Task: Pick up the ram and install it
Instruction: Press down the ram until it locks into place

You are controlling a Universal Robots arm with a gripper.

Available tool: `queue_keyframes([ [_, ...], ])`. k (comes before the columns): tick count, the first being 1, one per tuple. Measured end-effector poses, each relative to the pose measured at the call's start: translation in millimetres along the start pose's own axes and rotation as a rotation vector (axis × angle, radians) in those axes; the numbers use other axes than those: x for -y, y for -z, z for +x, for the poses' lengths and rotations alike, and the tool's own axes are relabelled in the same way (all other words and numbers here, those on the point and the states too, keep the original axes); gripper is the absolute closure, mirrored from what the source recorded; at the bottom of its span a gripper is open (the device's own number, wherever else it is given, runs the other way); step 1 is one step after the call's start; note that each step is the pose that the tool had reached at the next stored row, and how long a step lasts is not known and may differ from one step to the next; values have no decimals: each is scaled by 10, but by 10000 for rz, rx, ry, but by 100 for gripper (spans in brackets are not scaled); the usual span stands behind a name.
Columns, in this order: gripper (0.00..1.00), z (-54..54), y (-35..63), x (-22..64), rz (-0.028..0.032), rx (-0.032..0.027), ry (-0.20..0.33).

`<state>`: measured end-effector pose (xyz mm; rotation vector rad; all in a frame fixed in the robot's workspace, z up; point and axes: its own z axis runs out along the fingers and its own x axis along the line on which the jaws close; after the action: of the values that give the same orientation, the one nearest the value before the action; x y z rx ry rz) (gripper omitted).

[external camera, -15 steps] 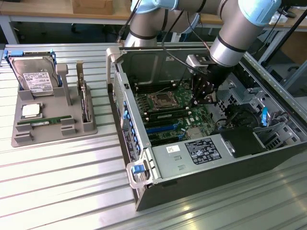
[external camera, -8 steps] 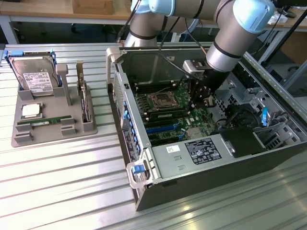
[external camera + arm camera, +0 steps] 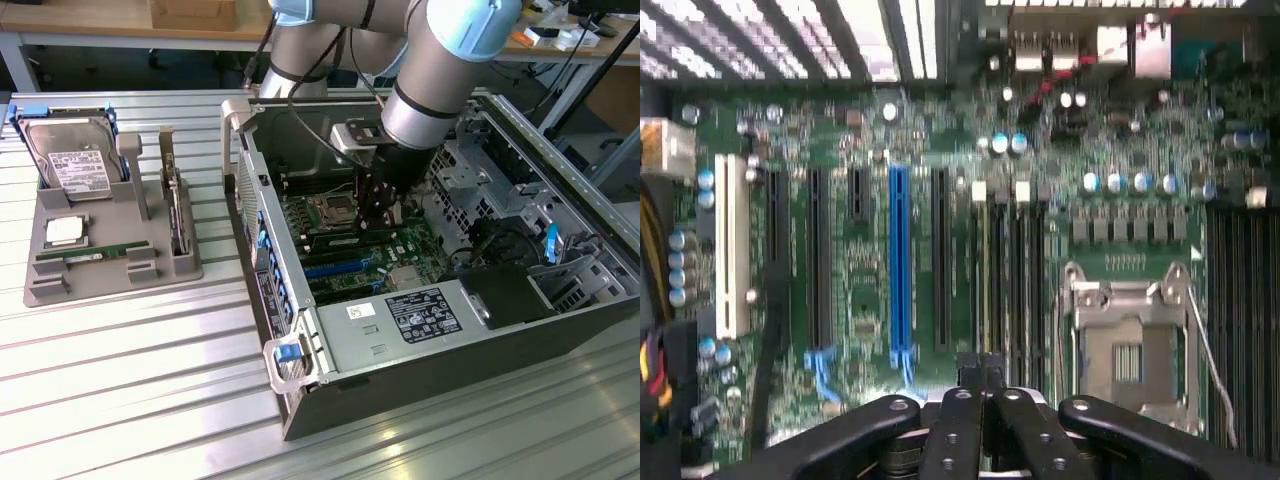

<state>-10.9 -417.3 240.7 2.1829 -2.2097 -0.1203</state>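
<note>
The ram [image 3: 85, 255], a thin green stick with a white label, lies flat in a groove of the grey parts tray [image 3: 150, 275] on the exterior view's left. My gripper [image 3: 378, 222] is far from it, inside the open computer case [image 3: 300, 400], above the motherboard [image 3: 345, 265]. In the wrist view the gripper [image 3: 980, 362] is shut, fingertips pressed together with nothing between them, over the row of black memory slots [image 3: 1015, 270] beside the silver processor socket [image 3: 1130, 345].
The tray also holds a silver hard drive [image 3: 70, 160], a square processor chip [image 3: 62, 232] and an upright card [image 3: 175, 210]. Case walls, a drive cage [image 3: 480, 165] and the power supply [image 3: 400, 320] crowd the arm. Slatted metal table [image 3: 130, 390] surrounds everything.
</note>
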Motion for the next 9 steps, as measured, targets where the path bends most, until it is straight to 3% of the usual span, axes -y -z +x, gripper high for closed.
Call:
queue_keyframes([
  [1, 90, 2, -17, -133, 13, 2, 0],
  [5, 90, 8, -93, -491, 47, 3, 2],
  [9, 90, 17, -148, -494, 43, -3, 0],
])
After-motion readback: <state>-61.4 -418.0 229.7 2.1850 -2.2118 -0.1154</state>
